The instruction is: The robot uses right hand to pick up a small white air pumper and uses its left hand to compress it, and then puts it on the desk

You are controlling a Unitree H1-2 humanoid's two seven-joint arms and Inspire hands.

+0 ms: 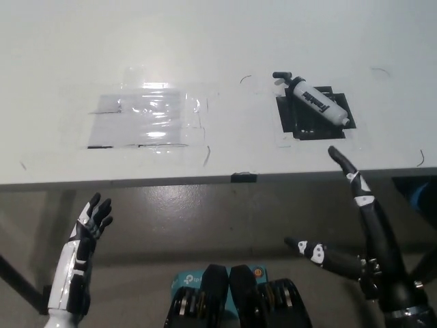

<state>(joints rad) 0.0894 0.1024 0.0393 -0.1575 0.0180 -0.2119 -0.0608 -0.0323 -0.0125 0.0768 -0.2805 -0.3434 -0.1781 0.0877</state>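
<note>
The small white air pumper lies on its side on a black square mat on the white desk, its black handle pointing to the far left. My black right hand is held open at the desk's front edge at the lower right, fingers spread wide, well clear of the pumper and holding nothing. At the lower left my white left hand is raised in front of the desk edge, open, with fingers pointing up.
A shiny patch of clear tape covers the desk's left middle. A small black tab sits on the front edge. A blue box lies on the floor below, and something blue shows at the right edge.
</note>
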